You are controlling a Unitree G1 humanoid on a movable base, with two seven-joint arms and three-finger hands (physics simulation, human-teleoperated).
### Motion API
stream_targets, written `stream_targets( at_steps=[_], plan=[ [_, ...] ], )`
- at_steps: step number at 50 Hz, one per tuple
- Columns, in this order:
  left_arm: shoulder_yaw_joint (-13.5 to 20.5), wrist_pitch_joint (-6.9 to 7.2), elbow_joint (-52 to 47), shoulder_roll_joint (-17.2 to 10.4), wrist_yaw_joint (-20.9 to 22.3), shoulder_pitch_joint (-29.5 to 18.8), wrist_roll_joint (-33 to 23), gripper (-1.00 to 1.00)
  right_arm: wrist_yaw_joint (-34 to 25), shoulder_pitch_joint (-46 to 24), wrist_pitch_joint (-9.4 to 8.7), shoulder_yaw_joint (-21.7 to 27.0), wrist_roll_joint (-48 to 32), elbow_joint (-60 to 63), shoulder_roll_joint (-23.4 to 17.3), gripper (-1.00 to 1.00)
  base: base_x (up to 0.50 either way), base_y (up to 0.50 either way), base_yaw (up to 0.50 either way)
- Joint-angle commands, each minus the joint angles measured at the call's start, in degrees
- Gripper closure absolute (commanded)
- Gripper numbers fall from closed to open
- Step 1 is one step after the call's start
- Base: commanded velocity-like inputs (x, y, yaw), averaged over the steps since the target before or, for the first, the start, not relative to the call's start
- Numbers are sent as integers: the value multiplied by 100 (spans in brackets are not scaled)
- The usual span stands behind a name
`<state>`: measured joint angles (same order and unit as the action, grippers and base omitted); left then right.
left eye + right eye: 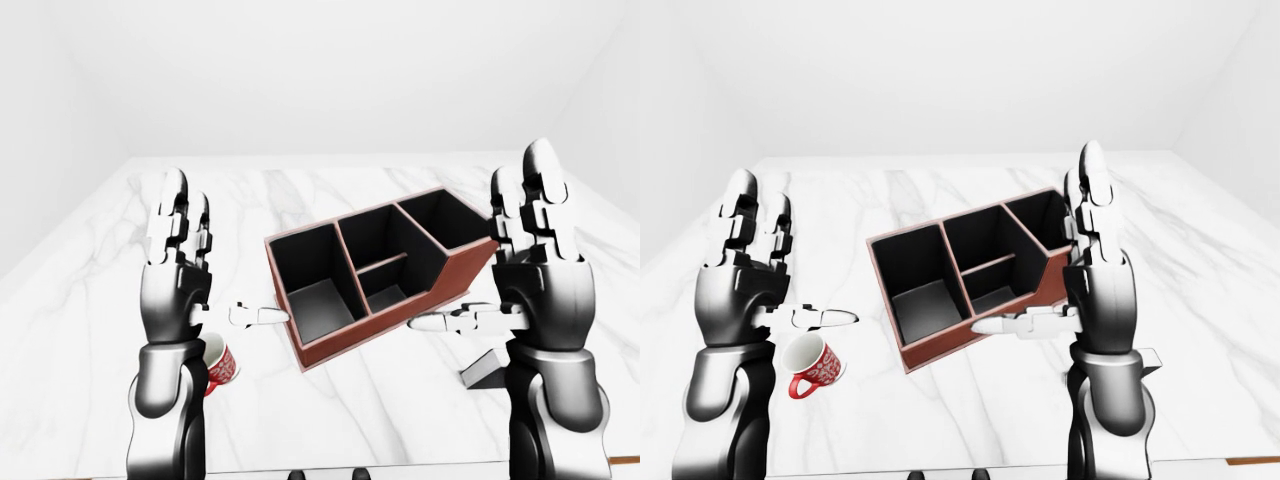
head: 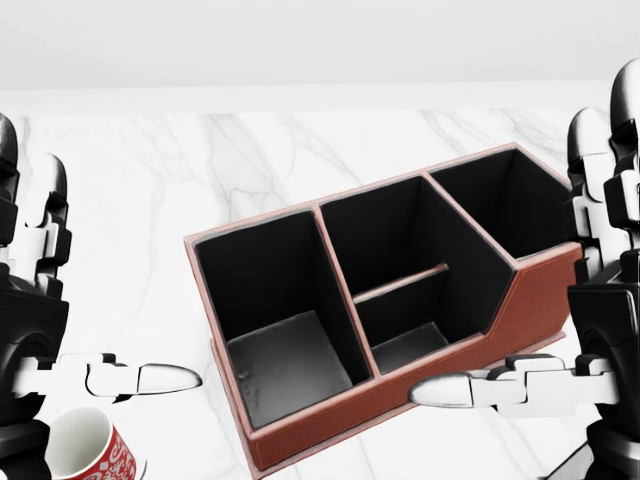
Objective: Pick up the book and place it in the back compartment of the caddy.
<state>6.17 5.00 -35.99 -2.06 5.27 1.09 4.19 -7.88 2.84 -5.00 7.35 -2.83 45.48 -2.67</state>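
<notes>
Both three-finger hands stand raised and empty over a white marble table (image 1: 100,300), the left hand (image 1: 176,262) and the right hand (image 1: 538,262) each with fingers spread upright and a thumb pointing inward, neither touching anything. Between them sits the caddy (image 2: 372,312), a reddish-brown leather-look box with black lining, turned at an angle to the table edge: one large compartment at the head view's left, two smaller ones split by a low divider in the middle, and a taller compartment at the upper right where the wall steps up. All of them look empty. The book (image 1: 490,370) appears only as a flat grey slab lying on the table at the lower right of the left-eye view, mostly hidden behind the right forearm, well clear of the caddy; its cover and thickness cannot be made out. The step in hand looks to be the reach for the book, only just begun. To do it well the right hand would probably need to drop and turn palm-down towards that slab, approaching from an open edge so the fingers can get under or across a thin, flat object rather than push it along the smooth marble. A red-and-white patterned mug (image 1: 812,366) stands upright beside the left forearm and plays no part.
</notes>
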Motion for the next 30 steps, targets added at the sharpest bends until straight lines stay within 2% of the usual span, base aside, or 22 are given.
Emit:
stream_targets(
  at_steps=[1,5,30],
  plan=[
    [-3,0,26,-1,-1,3,-6,-100,-222,-96,0,240,-534,268,-201,-100,0,0,0],
    [-1,0,8,-1,-6,3,-8,-100,-341,-118,0,266,-1012,276,-256,-100,0,0,0],
    [29,0,-20,-11,-13,-26,12,-100,-1483,-109,0,1019,-2582,478,-490,-100,0,0,0]
  ],
)
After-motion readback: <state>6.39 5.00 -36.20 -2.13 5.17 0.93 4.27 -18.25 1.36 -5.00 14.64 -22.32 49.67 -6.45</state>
